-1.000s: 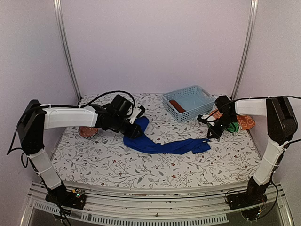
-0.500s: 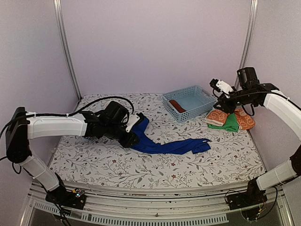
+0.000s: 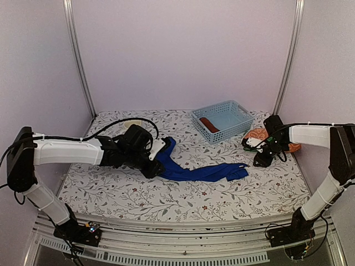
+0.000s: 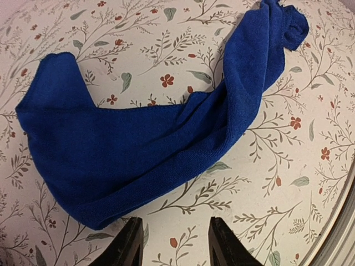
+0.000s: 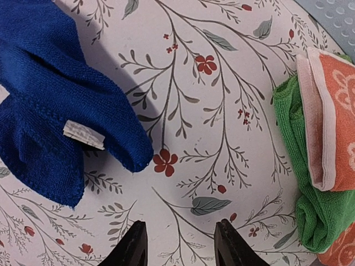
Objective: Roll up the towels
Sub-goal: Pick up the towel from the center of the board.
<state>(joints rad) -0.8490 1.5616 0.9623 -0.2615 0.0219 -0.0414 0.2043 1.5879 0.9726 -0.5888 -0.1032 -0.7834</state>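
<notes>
Where it lies across the middle of the table (image 3: pixel 166 199), the royal-blue towel (image 3: pixel 197 169) is unrolled and rumpled, drawn into a long band running from left to right. The right wrist view shows a small white label (image 5: pixel 83 134) sewn near its right-hand end; no writing on it can be read.

At the towel's broader left end the left claw (image 4: pixel 175 246) is low over the table. Its jaws are spread apart with nothing between them, their tips just short of the cloth's folded edge. Just off the towel's other end, the right claw (image 5: pixel 182 246) has its jaws likewise parted and empty above bare table.

Beside that claw, a folded green towel (image 5: pixel 310 183) lies with an orange white-patterned towel (image 5: pixel 333 122) on top of it. Seen from above, the right arm crosses in front of this pile and hides much of it.

Farther back stands a pale blue lattice basket (image 3: pixel 228 134) with a rolled rust-brown towel (image 3: pixel 209 124) lying inside along its left wall. A black cable (image 3: pixel 125 123) loops over the left arm.

White sheeting printed with grey twigs, green leaves and small red flowers covers the table. Plain pale lilac walls close it in on three sides, metal posts (image 3: pixel 77 61) stand in the back corners, and a slotted metal rail (image 3: pixel 183 252) along the near edge carries both arm bases.
</notes>
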